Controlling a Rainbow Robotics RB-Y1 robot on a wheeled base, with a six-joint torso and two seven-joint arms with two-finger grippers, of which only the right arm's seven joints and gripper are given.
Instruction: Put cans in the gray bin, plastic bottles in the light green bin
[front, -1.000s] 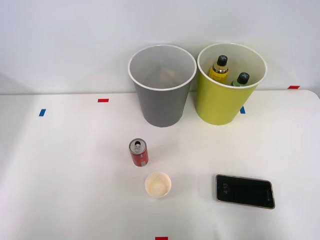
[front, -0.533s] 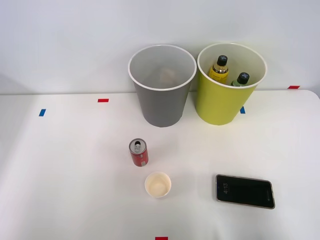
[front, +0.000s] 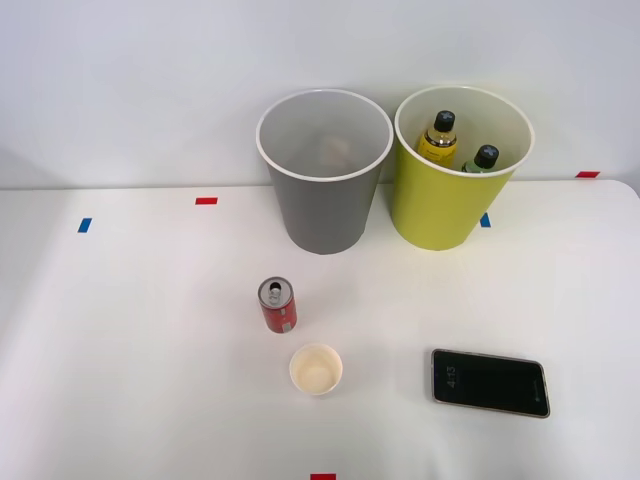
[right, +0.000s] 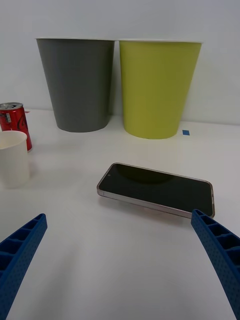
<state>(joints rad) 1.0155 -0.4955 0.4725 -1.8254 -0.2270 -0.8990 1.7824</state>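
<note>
White table (front: 120, 360) lies under the right gripper (right: 120, 260), jaws spread wide and empty, near the phone (right: 156, 189).

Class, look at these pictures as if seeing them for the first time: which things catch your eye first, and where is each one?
Two tall bins stand side by side at the table's far edge: the gray bin and the light green bin, which holds two black-capped plastic bottles. Nearer, a red can stands upright beside a cream paper cup, with a dark phone lying flat to the right. In the wrist view, the right hand sits low with its blue fingers spread, facing the phone.
</note>
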